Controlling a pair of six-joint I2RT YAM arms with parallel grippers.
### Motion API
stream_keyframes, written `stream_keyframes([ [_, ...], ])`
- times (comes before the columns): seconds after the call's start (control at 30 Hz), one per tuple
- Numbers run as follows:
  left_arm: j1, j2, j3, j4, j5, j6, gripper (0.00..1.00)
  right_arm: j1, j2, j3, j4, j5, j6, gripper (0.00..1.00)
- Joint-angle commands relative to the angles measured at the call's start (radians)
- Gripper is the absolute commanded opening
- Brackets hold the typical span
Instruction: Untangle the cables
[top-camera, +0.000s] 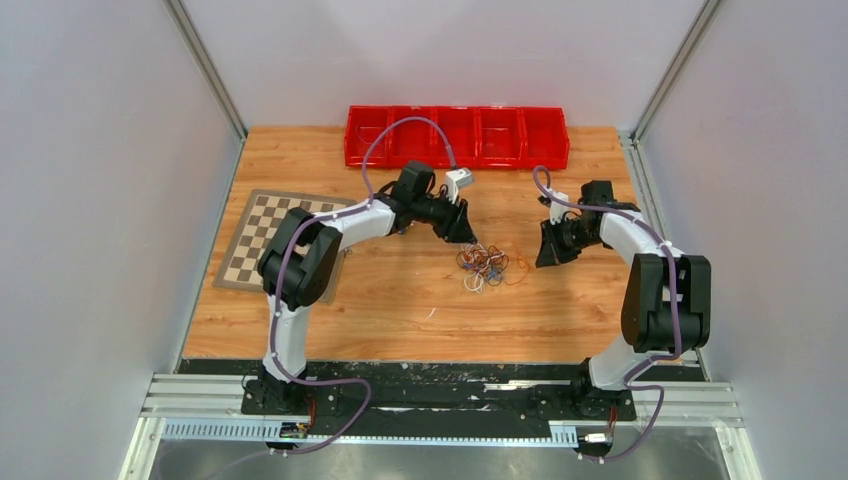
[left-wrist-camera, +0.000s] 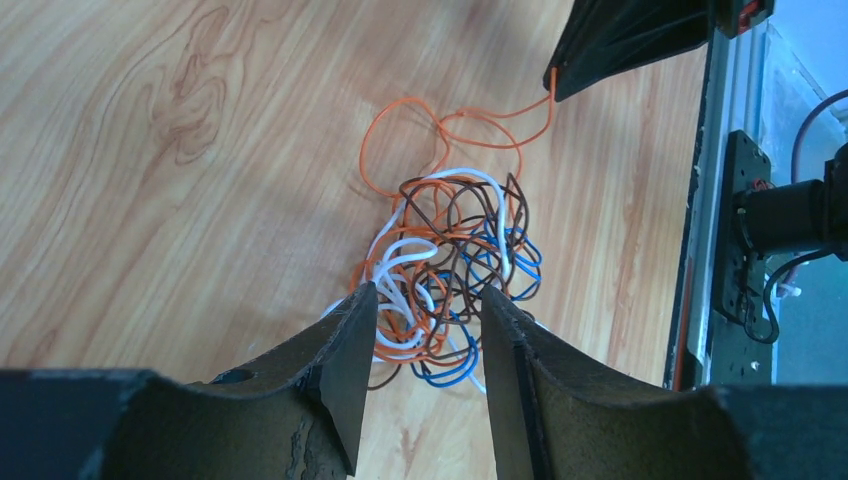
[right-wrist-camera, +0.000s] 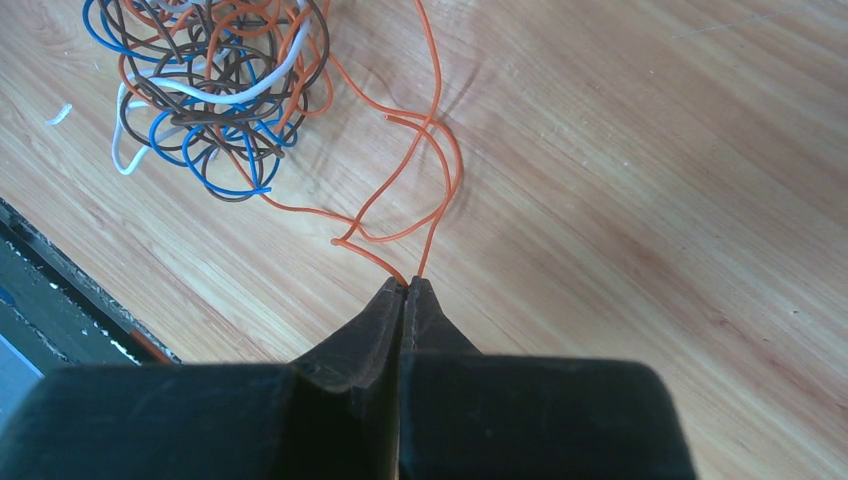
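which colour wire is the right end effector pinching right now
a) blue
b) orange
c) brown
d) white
b: in the right wrist view the right end effector is closed on the orange wire, which loops back across the wood to the tangle of blue, white and brown wires.

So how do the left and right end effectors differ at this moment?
The left end effector is open, while the right end effector is shut. The left one holds nothing, and in its wrist view its fingers frame the tangle of cables. The right one pinches an orange cable that leads out of that tangle. Both are low over the wooden table, close to the tangle.
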Motion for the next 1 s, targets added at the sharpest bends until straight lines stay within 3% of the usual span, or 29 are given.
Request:
stream_keyframes([
  [0.0,-0.021,0.046,0.054,-0.005,0.019,0.025,0.51,-0.024,-0.021,0.017,-0.002,-0.01,-0.026,0.0],
  [0.33,-0.058,0.088,0.065,-0.06,0.006,0.083,0.48,-0.059,-0.007,0.02,-0.006,-0.015,-0.036,0.0],
  [0.63,-0.027,-0.018,0.031,-0.093,-0.049,0.068,0.01,-0.096,0.0,0.021,0.006,0.065,-0.06,0.0],
  [0.8,0.078,-0.184,0.024,-0.223,-0.056,0.083,0.0,-0.118,-0.013,-0.012,0.075,0.272,-0.127,0.0],
  [0.97,0.287,-0.316,0.033,-0.419,-0.091,0.142,0.0,-0.202,0.001,-0.019,0.132,0.434,-0.226,0.0],
])
